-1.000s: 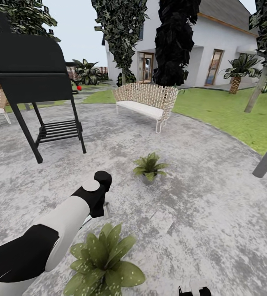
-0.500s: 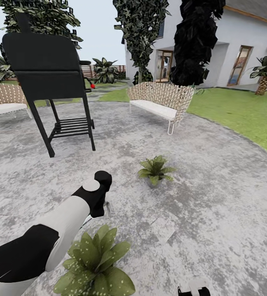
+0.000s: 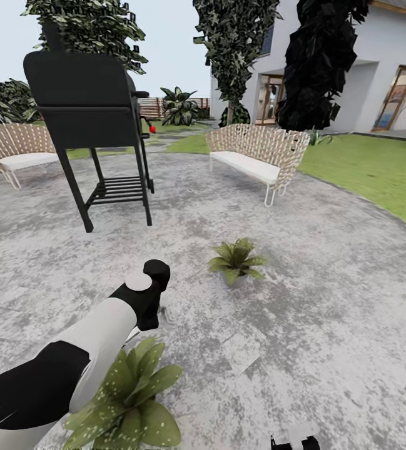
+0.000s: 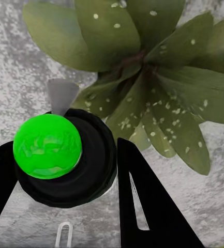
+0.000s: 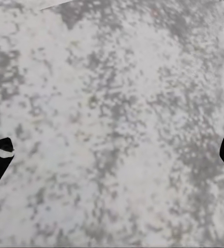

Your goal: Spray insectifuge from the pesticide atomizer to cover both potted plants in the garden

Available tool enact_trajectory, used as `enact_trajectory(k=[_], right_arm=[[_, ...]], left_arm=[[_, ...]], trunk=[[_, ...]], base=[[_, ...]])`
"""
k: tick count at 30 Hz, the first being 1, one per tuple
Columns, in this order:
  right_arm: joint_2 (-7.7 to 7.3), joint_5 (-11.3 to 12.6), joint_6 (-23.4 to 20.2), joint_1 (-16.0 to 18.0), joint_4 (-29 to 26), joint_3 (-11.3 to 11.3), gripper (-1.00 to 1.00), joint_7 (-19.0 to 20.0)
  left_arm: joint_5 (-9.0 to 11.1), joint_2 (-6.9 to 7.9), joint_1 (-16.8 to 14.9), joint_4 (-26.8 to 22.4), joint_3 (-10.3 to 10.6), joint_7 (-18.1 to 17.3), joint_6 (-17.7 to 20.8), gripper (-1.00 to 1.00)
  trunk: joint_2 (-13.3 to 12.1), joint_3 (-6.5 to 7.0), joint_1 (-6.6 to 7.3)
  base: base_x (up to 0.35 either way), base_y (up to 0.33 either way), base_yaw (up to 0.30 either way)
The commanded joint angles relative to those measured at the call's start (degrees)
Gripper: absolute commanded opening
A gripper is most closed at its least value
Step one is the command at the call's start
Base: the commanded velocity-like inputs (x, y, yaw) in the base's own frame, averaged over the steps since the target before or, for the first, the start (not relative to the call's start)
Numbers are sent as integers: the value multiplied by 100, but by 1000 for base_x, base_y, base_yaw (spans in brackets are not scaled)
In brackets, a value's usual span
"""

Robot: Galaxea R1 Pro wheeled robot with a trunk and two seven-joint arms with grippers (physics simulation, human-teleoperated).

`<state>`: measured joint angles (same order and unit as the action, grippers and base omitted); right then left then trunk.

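Spray bottle (image 4: pixel 65 155) sits pinched between the two black fingers of the left claw (image 4: pixel 65 181), its pale nozzle aimed at the near potted plant (image 3: pixel 131 400) just beyond the fingertips. Over the last second the whole head view has swung, so the camera has turned; the arm holds the same pose in it. The far potted plant (image 3: pixel 235 261) stands well ahead of that claw on the paved patio (image 3: pixel 328 300). The right claw (image 5: pixel 112 150) hangs spread over bare paving. Judged: spraying can begin on the near plant.
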<state>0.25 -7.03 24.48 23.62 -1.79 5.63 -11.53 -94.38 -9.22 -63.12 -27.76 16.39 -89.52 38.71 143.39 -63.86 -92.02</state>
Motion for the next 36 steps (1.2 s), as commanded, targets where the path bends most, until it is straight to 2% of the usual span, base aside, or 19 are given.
enact_trajectory(k=[1,21,28,36], right_arm=[[1,-44,-5,2,4,43,100,-59],[10,-44,-5,2,5,46,100,-59],[4,-44,-5,2,4,46,100,-59],[10,-44,-5,2,4,48,100,-59]], left_arm=[[-37,-1,-2,-2,13,-48,57,-100],[-62,-13,-7,-9,22,-48,49,-100],[-81,-28,-7,-3,22,-48,49,-100],[-81,-28,-7,-2,22,-48,49,-100]], trunk=[[2,-5,1],[2,-5,1],[2,-10,1],[2,-10,1]], base=[[0,-300,256],[0,-300,276],[0,-300,48],[0,-300,252]])
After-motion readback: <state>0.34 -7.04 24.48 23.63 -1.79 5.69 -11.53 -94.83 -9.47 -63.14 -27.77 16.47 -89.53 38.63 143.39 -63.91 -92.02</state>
